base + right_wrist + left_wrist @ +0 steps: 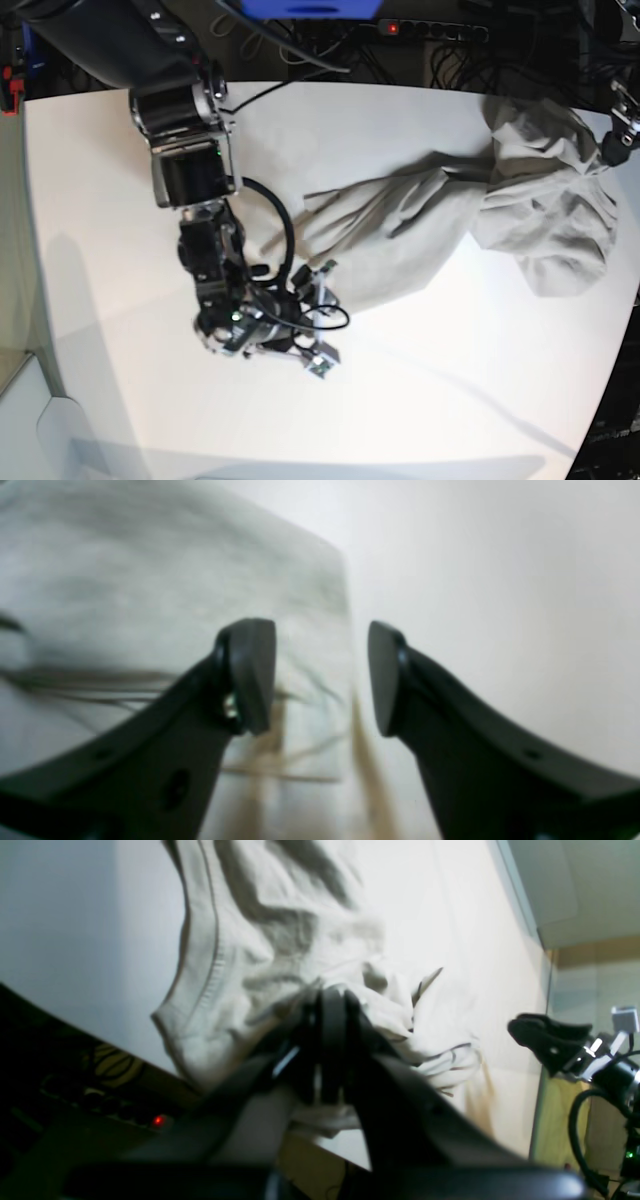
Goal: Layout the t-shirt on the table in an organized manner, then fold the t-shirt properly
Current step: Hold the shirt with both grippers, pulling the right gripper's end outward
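The light grey-beige t-shirt [450,215] lies wrinkled across the right half of the white table [120,300], with one end stretched out toward the middle. Its far right part is bunched and lifted at the table's right edge. There my left gripper [330,1005] is shut on a gathered fold of the t-shirt [260,940]. My right gripper [320,677] stands open just above the shirt's [150,605] straight edge, with nothing between its fingers [250,675]. In the base view the right gripper [318,318] sits at the shirt's near left end.
The right arm [190,150] reaches in from the back left over the table. A power strip with a red light [392,27] and cables lie beyond the far edge. The table's right edge [625,330] runs close to the shirt.
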Controlling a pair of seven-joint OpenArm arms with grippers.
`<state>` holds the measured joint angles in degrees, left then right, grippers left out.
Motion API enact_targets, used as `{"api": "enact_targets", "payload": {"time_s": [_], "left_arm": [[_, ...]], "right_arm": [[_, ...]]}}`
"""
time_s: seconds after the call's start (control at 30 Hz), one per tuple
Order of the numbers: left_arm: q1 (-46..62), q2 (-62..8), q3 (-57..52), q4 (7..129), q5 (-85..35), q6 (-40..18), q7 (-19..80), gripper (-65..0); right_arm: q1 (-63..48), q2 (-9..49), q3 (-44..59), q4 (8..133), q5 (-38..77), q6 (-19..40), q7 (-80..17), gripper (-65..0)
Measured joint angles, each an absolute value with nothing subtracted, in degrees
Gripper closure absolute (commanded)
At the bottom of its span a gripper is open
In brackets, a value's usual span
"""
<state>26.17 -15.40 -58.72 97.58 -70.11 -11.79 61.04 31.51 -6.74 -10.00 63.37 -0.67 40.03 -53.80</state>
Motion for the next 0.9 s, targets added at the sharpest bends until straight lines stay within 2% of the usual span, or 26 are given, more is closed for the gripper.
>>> {"api": "enact_targets", "payload": {"time_s": [0.1, 0.27, 0.6, 0.9], "left_arm": [[26.17, -15.35, -57.06, 97.58, -70.15, -11.81, 61.06, -0.4], [26.04, -14.35, -55.81, 97.6, -70.17, -11.79, 60.8, -0.4], [25.52, -13.45, -55.77, 97.73, -70.13, -11.79, 60.86, -0.4], [25.71, -13.43, -55.83, 98.02, -70.13, -11.79, 60.86, -0.4]], "right_arm": [[31.55, -8.19, -10.94, 63.37, -0.86, 40.01, -52.8, -36.2], [32.14, -8.45, -10.79, 62.54, -1.02, 40.03, -46.46, -36.5], [35.75, -8.45, -10.9, 40.82, -1.5, 40.01, -32.73, -36.5], [38.0, -6.98, -10.68, 40.58, -1.26, 40.01, -29.85, -36.6]]}}
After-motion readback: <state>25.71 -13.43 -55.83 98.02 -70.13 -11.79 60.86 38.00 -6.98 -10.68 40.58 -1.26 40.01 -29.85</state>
